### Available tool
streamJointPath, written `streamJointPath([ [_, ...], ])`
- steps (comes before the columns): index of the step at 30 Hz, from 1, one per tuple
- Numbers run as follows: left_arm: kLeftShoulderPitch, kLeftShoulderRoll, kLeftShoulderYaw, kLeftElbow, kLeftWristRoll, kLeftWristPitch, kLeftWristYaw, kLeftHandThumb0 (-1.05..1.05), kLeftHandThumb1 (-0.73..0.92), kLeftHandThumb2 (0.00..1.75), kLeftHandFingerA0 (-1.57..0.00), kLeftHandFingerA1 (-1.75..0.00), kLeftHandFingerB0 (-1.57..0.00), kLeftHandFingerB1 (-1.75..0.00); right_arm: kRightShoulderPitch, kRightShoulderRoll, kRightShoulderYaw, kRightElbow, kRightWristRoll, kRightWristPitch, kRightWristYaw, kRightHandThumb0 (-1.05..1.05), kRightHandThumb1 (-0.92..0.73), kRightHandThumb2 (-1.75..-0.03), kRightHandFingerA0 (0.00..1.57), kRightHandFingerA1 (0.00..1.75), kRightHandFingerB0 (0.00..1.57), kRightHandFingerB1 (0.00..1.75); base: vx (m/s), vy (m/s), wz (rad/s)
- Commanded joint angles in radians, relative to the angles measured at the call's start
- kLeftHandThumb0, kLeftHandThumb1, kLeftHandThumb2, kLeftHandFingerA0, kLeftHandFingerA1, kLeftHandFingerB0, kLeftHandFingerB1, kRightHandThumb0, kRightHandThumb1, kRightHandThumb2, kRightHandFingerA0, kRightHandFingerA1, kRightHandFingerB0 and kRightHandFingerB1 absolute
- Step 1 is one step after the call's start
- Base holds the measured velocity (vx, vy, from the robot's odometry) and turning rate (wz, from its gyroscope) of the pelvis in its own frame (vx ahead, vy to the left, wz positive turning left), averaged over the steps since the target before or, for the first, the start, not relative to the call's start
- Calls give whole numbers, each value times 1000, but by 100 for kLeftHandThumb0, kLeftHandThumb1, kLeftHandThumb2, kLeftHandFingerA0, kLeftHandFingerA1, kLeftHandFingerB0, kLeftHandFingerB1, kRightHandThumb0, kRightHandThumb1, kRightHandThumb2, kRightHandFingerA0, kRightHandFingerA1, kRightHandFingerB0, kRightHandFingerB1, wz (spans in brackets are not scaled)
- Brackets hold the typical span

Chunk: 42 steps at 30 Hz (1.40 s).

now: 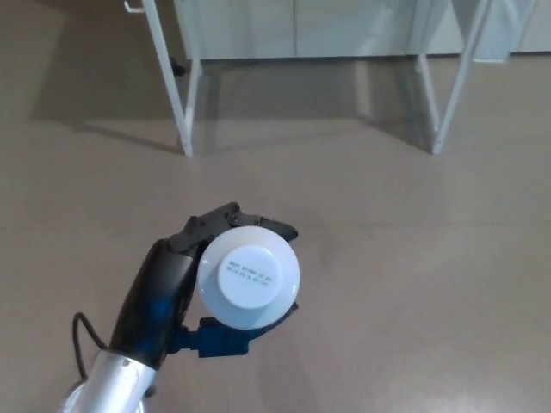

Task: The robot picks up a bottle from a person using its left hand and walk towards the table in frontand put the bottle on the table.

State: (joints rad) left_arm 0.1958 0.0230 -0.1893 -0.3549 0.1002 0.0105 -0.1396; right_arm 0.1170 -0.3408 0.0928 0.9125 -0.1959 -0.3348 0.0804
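My left hand reaches in from the lower left, its black fingers wrapped around a white bottle. I see the bottle end-on: a round white cap with small printed text on it. The bottle is tipped toward me in the hand, above the floor. The body of the bottle shows as a white ring around its cap. My right hand does not show.
White table legs stand on the beige floor ahead at the upper left, and another pair of legs at the upper right. A white cabinet front runs behind them. A black cable loops near my forearm.
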Motion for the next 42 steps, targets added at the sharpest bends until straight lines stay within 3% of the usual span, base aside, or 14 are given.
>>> streamJointPath([
  [1, 2, 6, 9, 9, -21, -29, 2, -22, 81, 66, -141, -106, -125, -80, 7, 0, 8, 2, -6, 4, 8, -33, -71, -61, 58, 44, 55, 41, 293, -113, -4],
  [9, 5, 2, -6, 16, -9, -24, 8, -24, 79, 66, -140, -106, -127, -80, 10, -3, 13, -5, -4, 12, 9, -34, -70, -61, 58, 44, 53, 41, 370, 65, -16],
  [10, 14, 2, -10, 13, -8, -26, 9, -24, 79, 66, -144, -103, -128, -79, 9, -1, 12, -1, 1, 14, 16, -38, -58, -88, 51, 57, 43, 53, 592, 198, -13],
  [13, 17, 5, -12, 17, -8, -30, 9, -26, 79, 66, -144, -103, -128, -79, 10, 1, 11, -5, 3, 22, 15, -38, -57, -88, 52, 58, 43, 52, 512, 189, -28],
  [14, 18, 5, -12, 18, -14, -28, 8, -24, 80, 66, -144, -105, -128, -78, 11, 1, 11, -12, 2, 28, 17, -34, -71, -61, 56, 43, 52, 40, 503, 184, -3],
  [16, 19, 7, -13, 18, -14, -26, 7, -23, 80, 66, -144, -105, -128, -78, 15, 1, 11, -20, 3, 30, 20, -33, -71, -61, 57, 43, 53, 41, 355, 108, 2],
  [17, 19, 9, -13, 22, -14, -32, 5, -23, 79, 66, -144, -104, -127, -78, 16, -2, 10, -16, 4, 15, 24, -37, -58, -88, 52, 58, 43, 53, 382, 102, 1],
  [20, 12, 14, -12, 23, -15, -30, 3, -23, 79, 66, -144, -103, -127, -77, 9, -1, 12, -13, -1, 17, 19, -38, -57, -88, 52, 58, 43, 52, 389, 35, 11],
  [21, 11, 14, -13, 20, -11, -22, 5, -23, 79, 66, -145, -104, -128, -78, 10, -1, 11, -18, -1, 23, 18, -33, -71, -61, 57, 43, 53, 41, 415, -71, 14],
  [22, 13, 13, -14, 15, -12, -12, 6, -22, 80, 67, -146, -104, -128, -77, 9, -1, 8, -11, 3, 15, 21, -37, -57, -88, 52, 58, 44, 53, 420, -101, 14],
  [27, 22, 17, -18, 12, -6, -20, 9, -22, 78, 67, -142, -107, -127, -80, 8, -2, 11, -2, -5, 17, 15, -38, -58, -88, 51, 57, 44, 53, 508, -127, 13],
  [28, 26, 17, -19, 12, -7, -26, 9, -22, 78, 66, -141, -107, -127, -79, 10, -1, 11, -4, -3, 19, 16, -38, -57, -88, 51, 57, 44, 53, 543, -108, 45],
  [29, 31, 16, -20, 12, -9, -33, 9, -23, 79, 66, -140, -106, -128, -77, 13, 0, 9, -3, 0, 17, 17, -33, -71, -61, 57, 43, 53, 41, 538, -118, 19],
  [42, 3, 22, -24, 30, 6, -37, 12, -21, 80, 67, -142, -109, -126, -83, 17, -5, 8, 6, -1, 1, 13, -34, -71, -61, 61, 45, 53, 41, 489, -1, -25],
])
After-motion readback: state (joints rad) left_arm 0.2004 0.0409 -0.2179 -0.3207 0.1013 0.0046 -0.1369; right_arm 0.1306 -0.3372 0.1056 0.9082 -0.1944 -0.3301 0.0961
